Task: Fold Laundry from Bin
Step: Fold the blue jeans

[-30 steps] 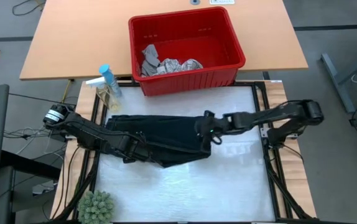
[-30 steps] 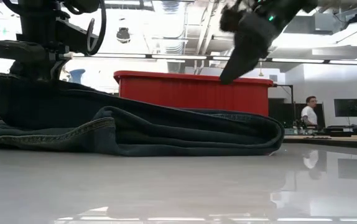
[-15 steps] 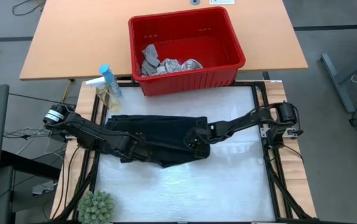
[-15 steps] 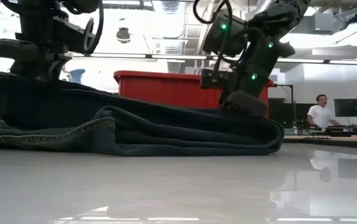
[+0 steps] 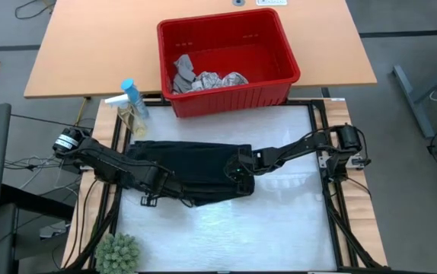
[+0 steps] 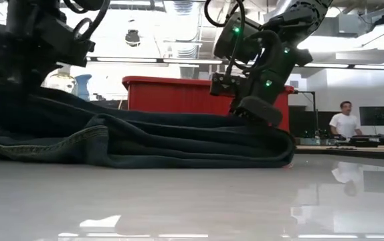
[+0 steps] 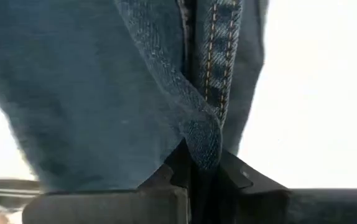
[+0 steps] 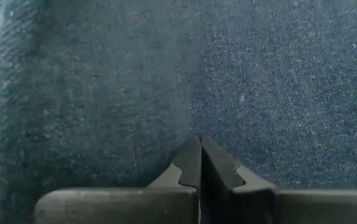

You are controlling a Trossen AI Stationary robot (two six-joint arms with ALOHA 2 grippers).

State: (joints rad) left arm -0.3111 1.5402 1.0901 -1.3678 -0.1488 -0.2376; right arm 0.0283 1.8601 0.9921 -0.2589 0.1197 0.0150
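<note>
Here the dark denim trousers [image 5: 192, 171] lie folded lengthwise on the white bench [image 5: 279, 228], stretched between the two pincers. The left pincer [image 7: 197, 168] is clamped on a stitched seam edge of the trousers at their left end, the fold of denim rising straight out from between its closed fingers; that grip likely holds the cloth taut and anchored. The right pincer [image 8: 200, 165] has its fingers fully together, pressed tip-down on the top layer near the opposite, folded end; whether any cloth is pinched between them cannot be told, and the pose reads more as pressing the fold flat. Beyond the right pincer, across the far bench edge, stands the red bin [image 5: 230, 61], with a grey cloth [image 5: 183, 72] and a leaf-print cloth [image 5: 218, 80] inside awaiting their turn. Just past the left pincer stand two spray bottles [image 5: 131, 103]; a small green plant [image 5: 118, 253] sits at the near corner.
</note>
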